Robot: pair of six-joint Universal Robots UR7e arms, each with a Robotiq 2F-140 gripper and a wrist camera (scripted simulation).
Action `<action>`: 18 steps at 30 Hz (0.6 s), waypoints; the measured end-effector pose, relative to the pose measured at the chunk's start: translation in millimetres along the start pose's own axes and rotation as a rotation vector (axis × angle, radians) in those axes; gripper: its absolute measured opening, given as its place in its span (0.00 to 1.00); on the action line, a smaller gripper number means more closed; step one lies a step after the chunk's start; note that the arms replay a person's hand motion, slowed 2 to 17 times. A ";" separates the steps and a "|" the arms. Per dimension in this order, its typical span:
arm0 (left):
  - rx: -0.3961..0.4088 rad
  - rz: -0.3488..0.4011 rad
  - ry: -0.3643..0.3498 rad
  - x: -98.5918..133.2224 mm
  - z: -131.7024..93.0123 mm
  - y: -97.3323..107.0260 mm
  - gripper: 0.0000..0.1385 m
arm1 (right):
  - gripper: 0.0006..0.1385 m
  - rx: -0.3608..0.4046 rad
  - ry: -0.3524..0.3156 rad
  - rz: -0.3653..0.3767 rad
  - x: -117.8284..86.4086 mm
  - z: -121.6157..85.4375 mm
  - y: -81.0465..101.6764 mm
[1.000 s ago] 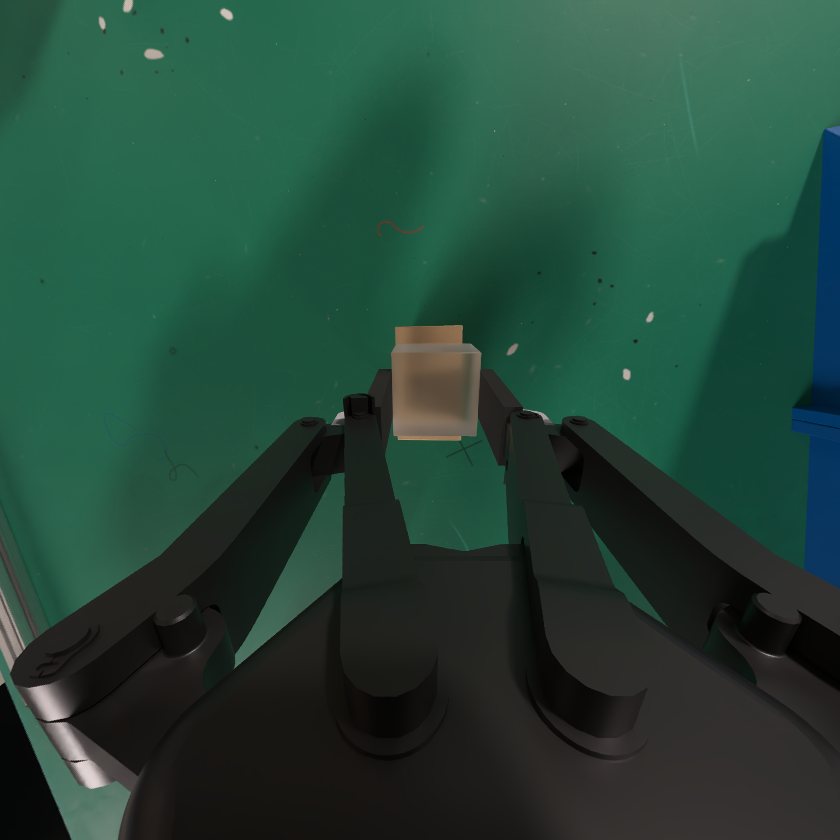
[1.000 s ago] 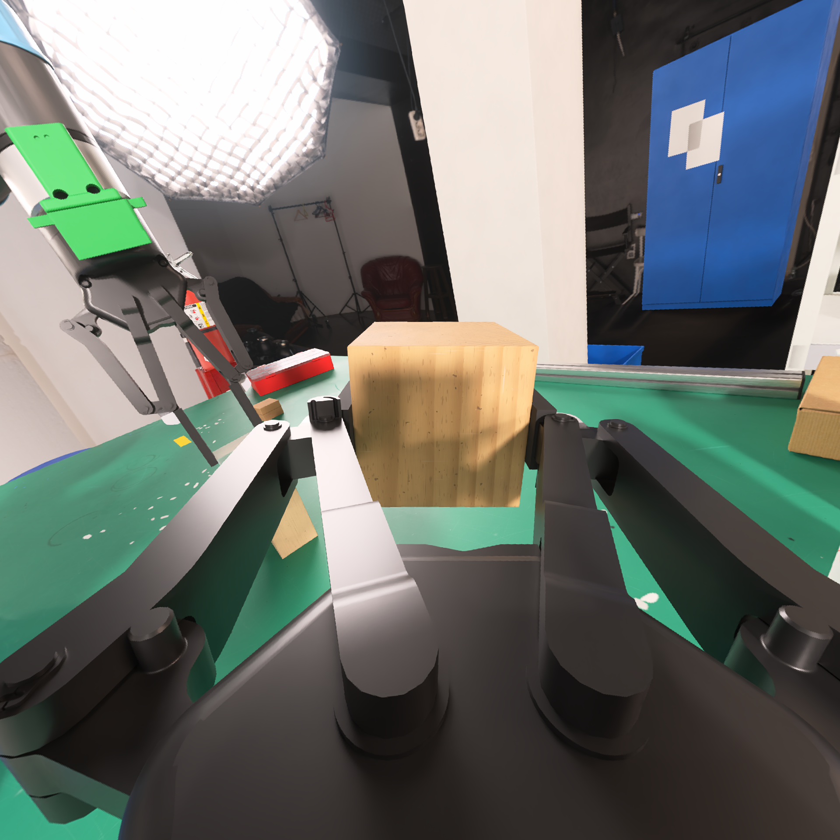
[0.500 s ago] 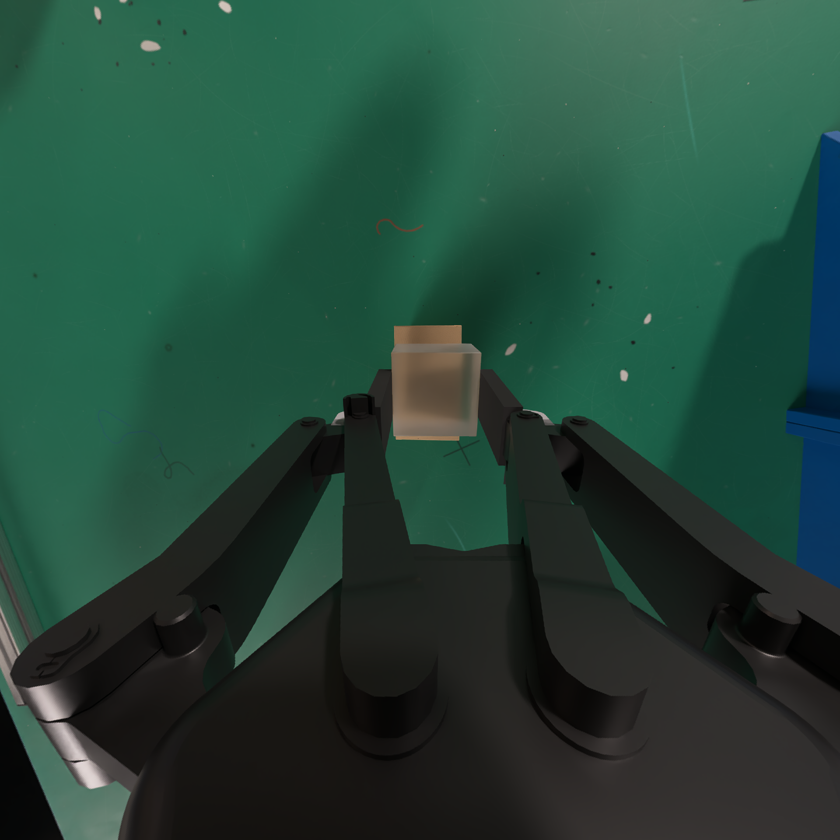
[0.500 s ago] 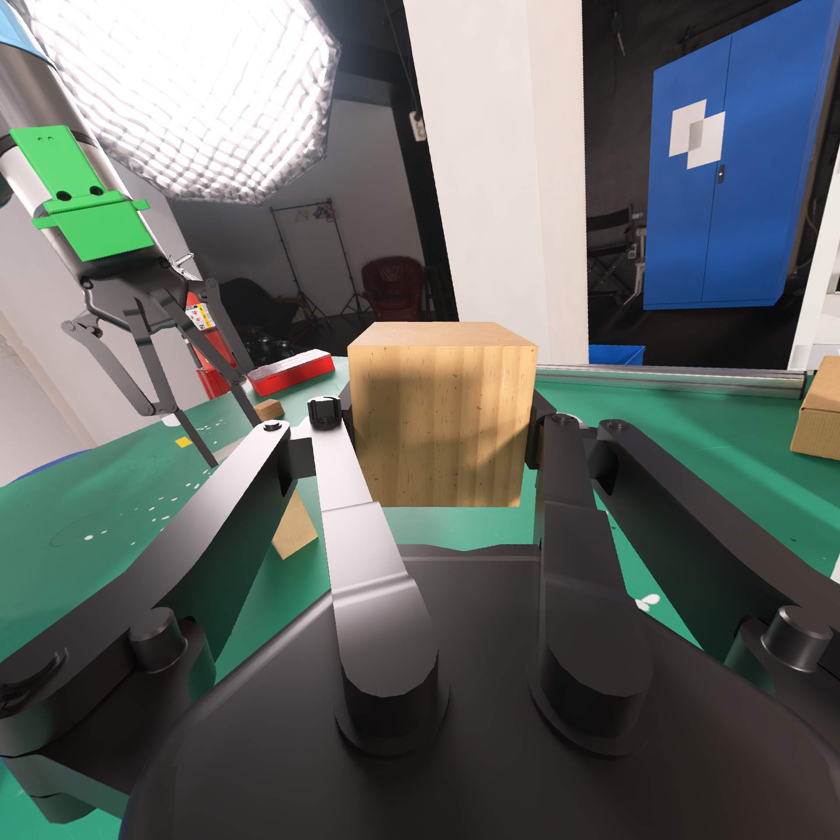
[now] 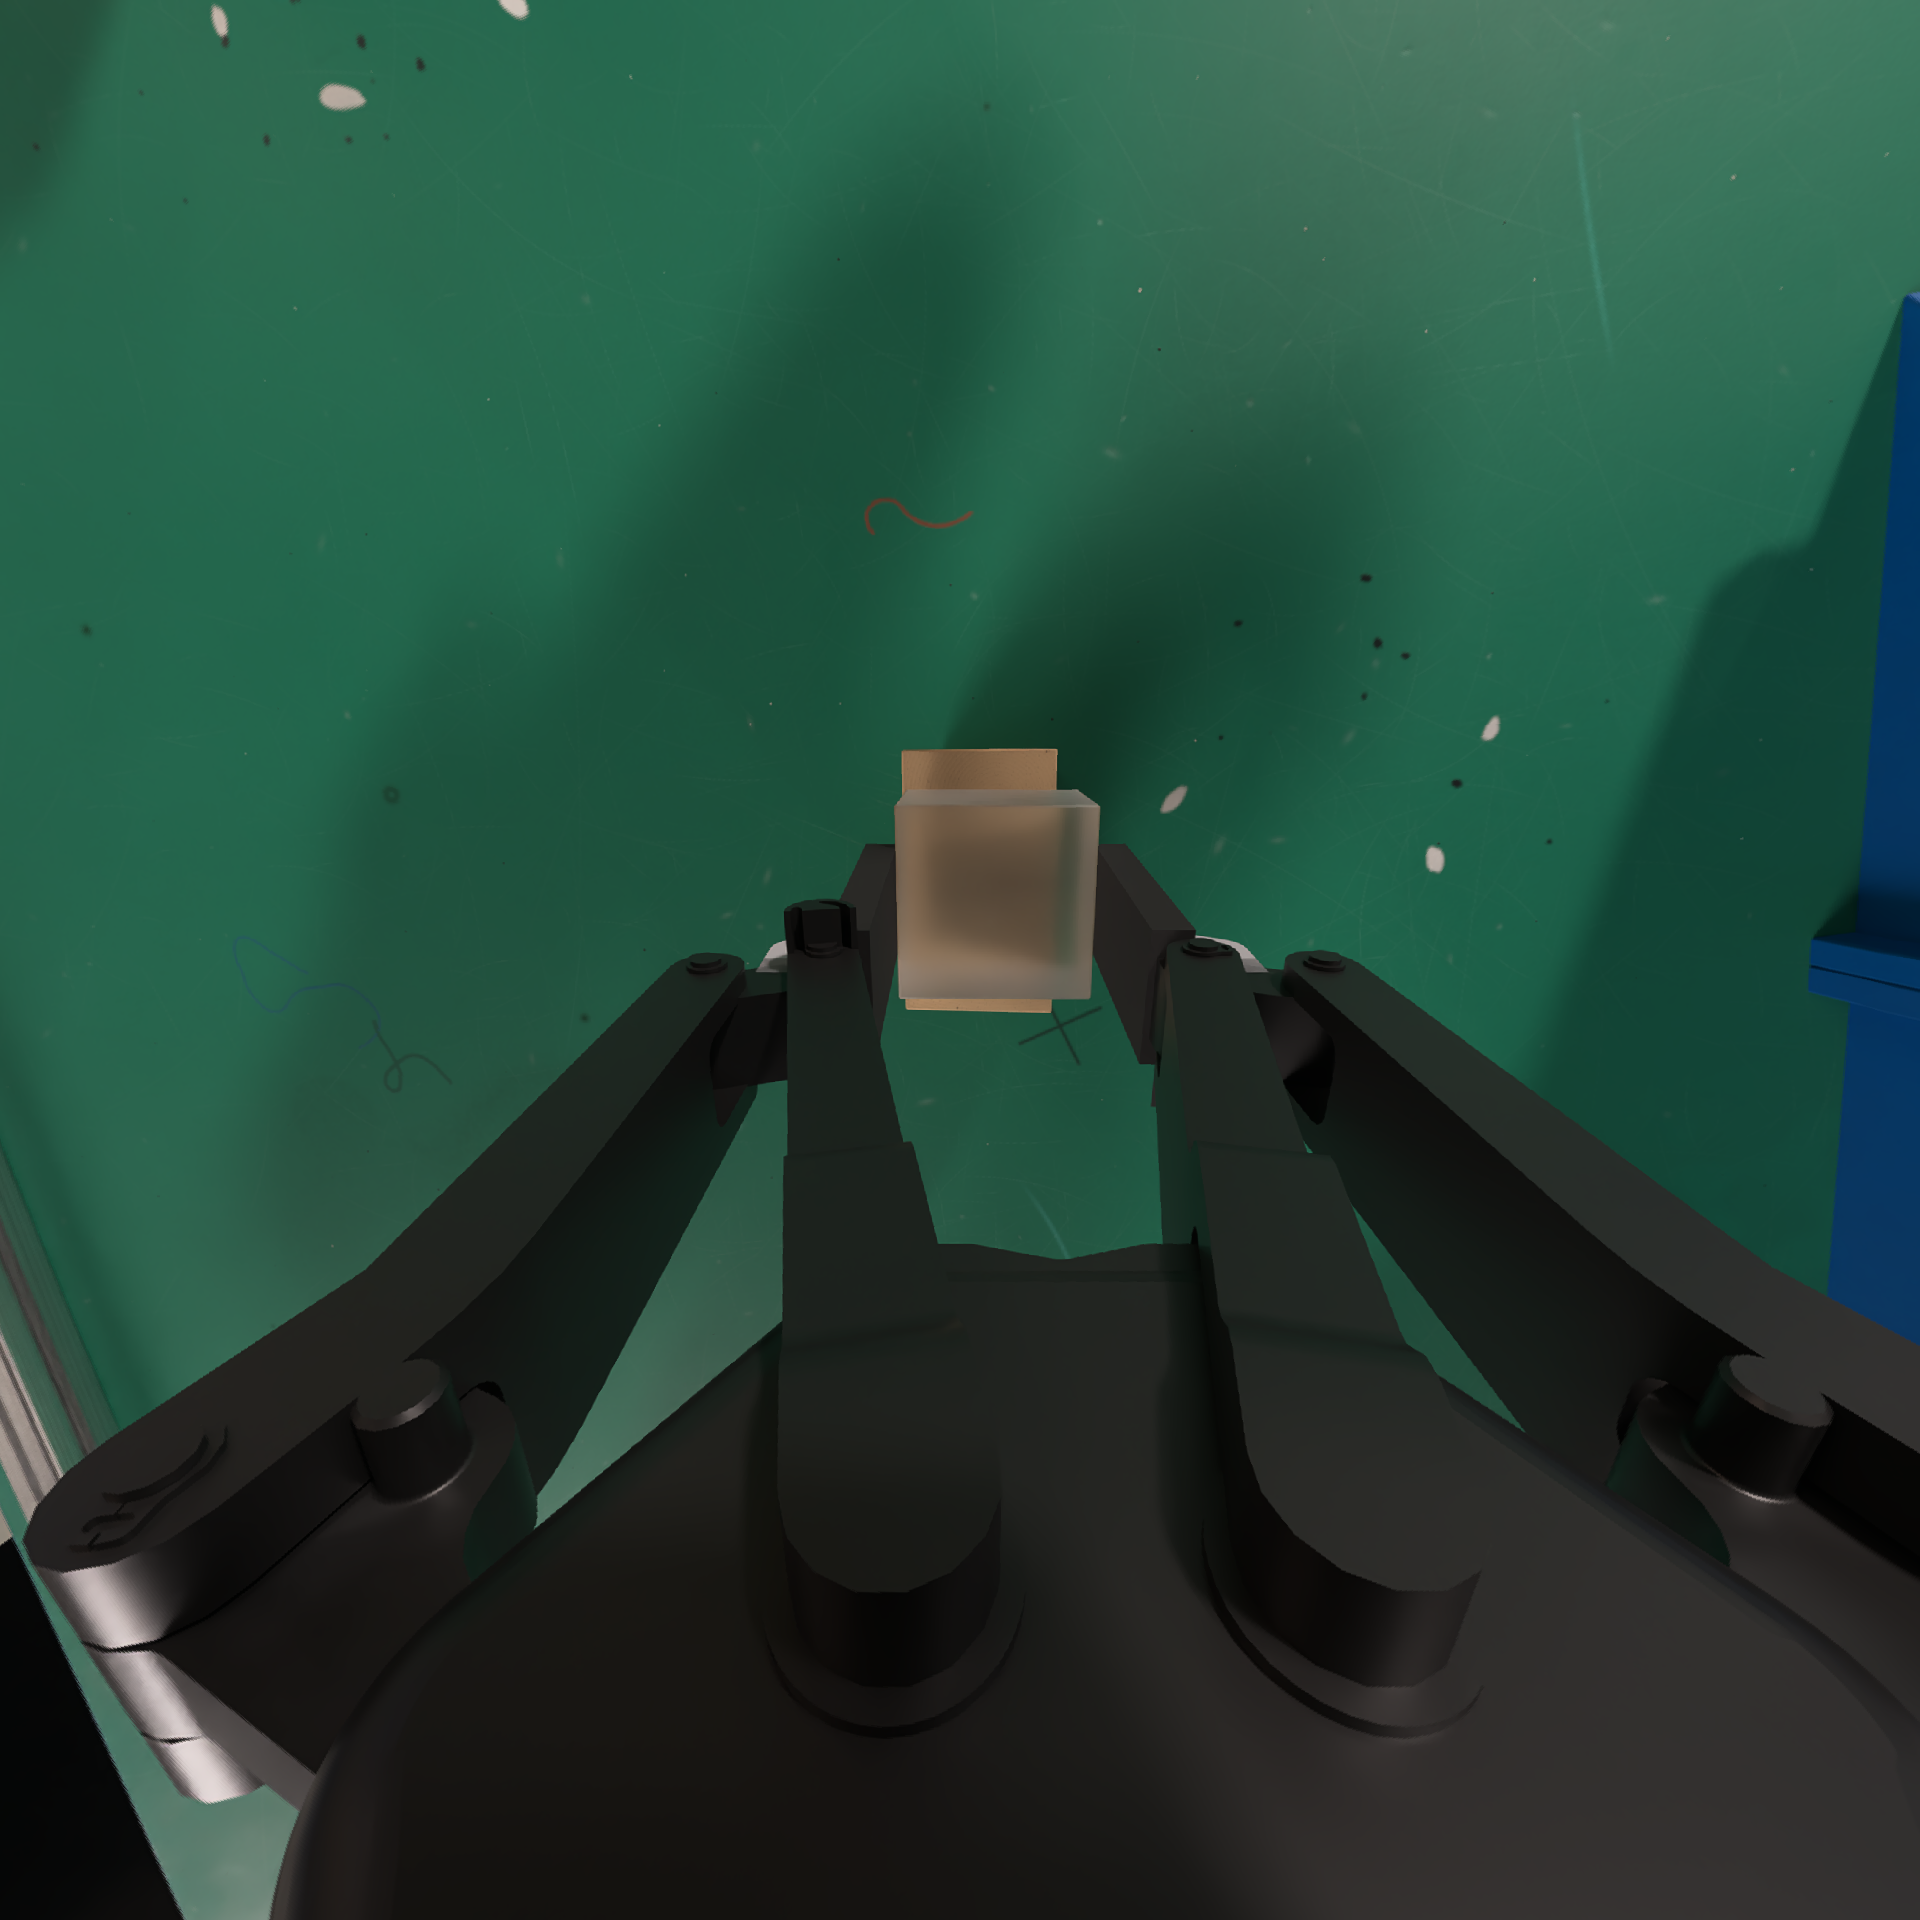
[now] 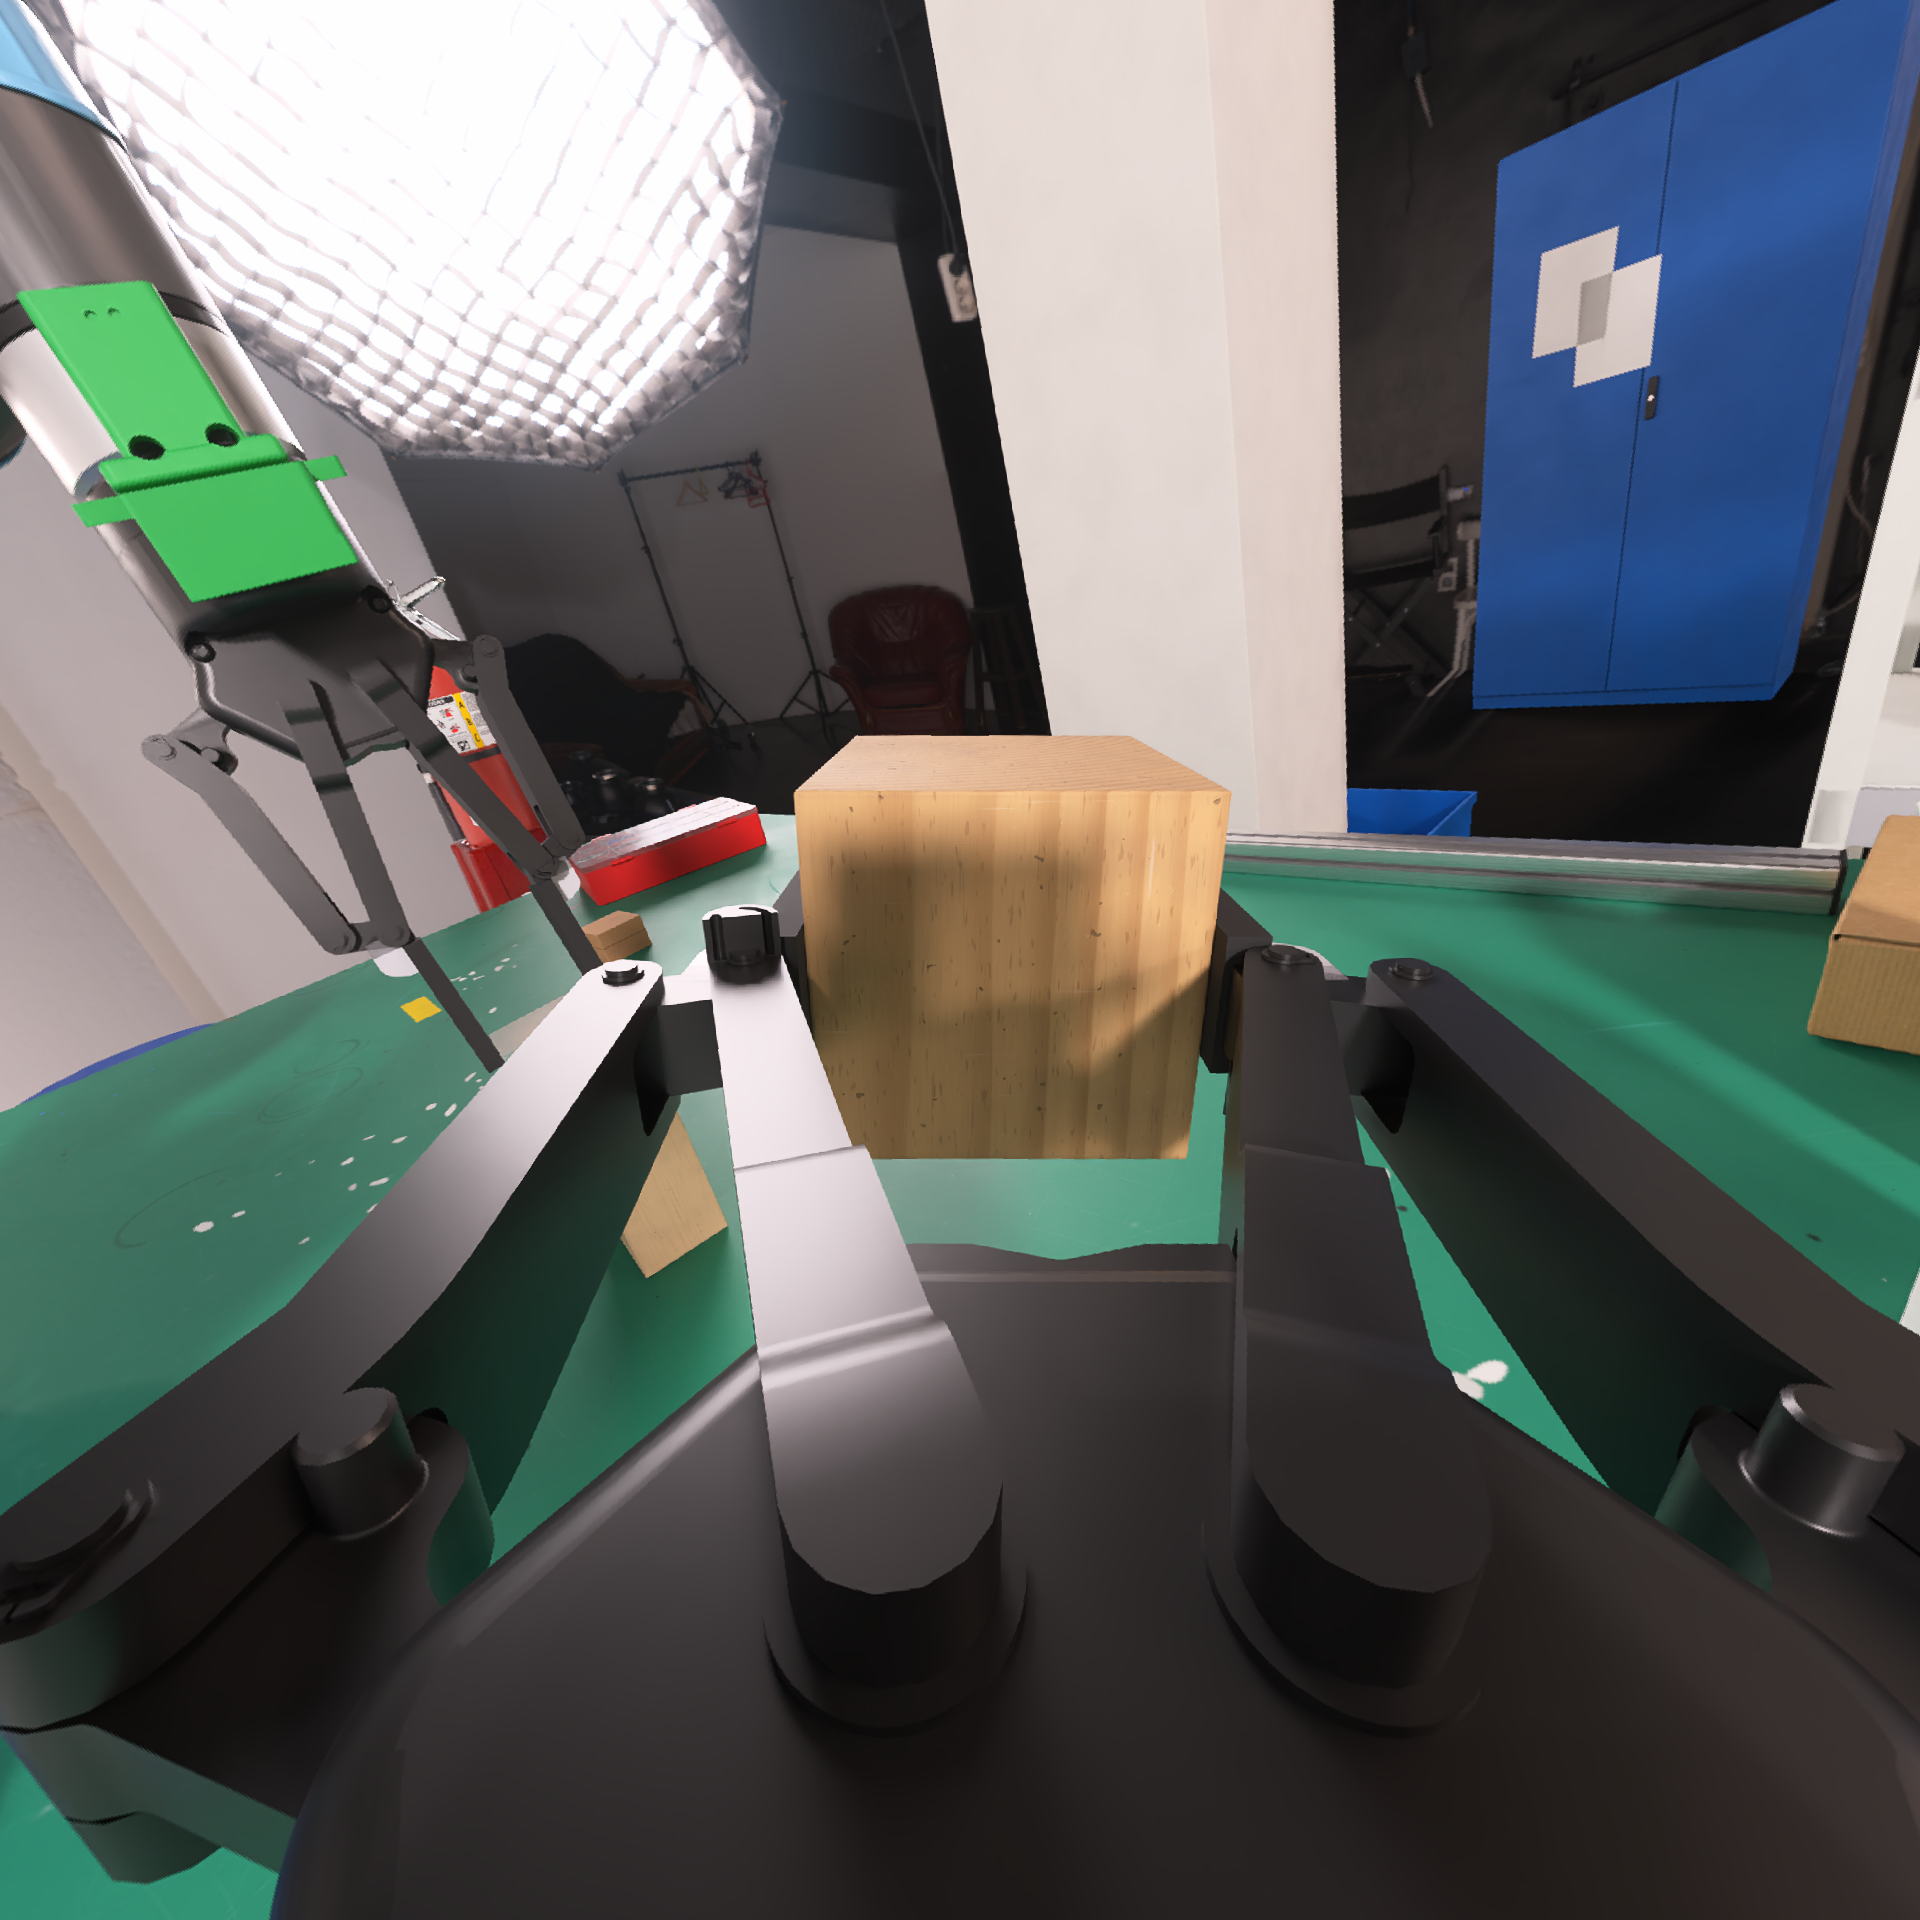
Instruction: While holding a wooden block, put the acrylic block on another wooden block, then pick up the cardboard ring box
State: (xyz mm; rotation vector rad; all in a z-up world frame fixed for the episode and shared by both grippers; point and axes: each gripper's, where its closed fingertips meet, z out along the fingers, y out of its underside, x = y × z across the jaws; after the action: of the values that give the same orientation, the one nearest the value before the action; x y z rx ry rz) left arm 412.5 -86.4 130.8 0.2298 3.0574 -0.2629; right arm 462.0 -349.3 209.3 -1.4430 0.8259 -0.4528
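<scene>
In the left wrist view my left gripper (image 5: 992,883) points down at the green table, shut on the translucent acrylic block (image 5: 995,894). A wooden block (image 5: 977,771) shows directly under the acrylic block; I cannot tell whether they touch. In the right wrist view my right gripper (image 6: 1008,935) is shut on a large wooden block (image 6: 1008,956) and holds it above the table. The left arm (image 6: 208,499) stands at far left, its fingertips hidden behind my right gripper's linkage. The lower wooden block (image 6: 675,1210) peeks out there. A small brown box (image 6: 618,932) lies beyond it.
A red box (image 6: 665,847) lies at the table's far edge. A larger cardboard box (image 6: 1870,956) sits at the right edge. A metal rail (image 6: 1538,862) runs along the back. A blue bin (image 5: 1881,935) stands right of the left gripper.
The table specks in the left wrist view have drifted slightly outward; both blocks stay put in that view. The right gripper and its wooden block have not moved.
</scene>
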 end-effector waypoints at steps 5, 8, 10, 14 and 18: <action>-0.006 0.000 -0.001 -0.8 0.8 -0.4 0.36 | 0.54 0.003 -0.001 0.001 0.1 -0.3 -0.6; -0.007 -0.001 -0.004 -1.8 1.2 -1.0 0.36 | 0.54 0.006 -0.001 0.002 0.1 -0.6 -1.1; -0.009 -0.002 -0.004 -2.2 1.5 -1.0 0.36 | 0.54 0.007 -0.002 0.003 0.1 -0.8 -1.3; -0.014 -0.003 -0.003 -2.7 1.9 -1.1 0.36 | 0.54 0.008 -0.003 0.003 0.2 -1.2 -1.5; -0.018 -0.004 0.001 -2.9 2.6 -1.2 0.36 | 0.54 0.009 -0.002 0.004 0.6 -1.5 -1.6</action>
State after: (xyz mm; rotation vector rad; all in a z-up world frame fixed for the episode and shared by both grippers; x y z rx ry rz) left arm 415.3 -88.5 128.7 0.2225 3.0603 -0.2357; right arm 461.7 -350.9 210.8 -1.4332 0.8238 -0.4514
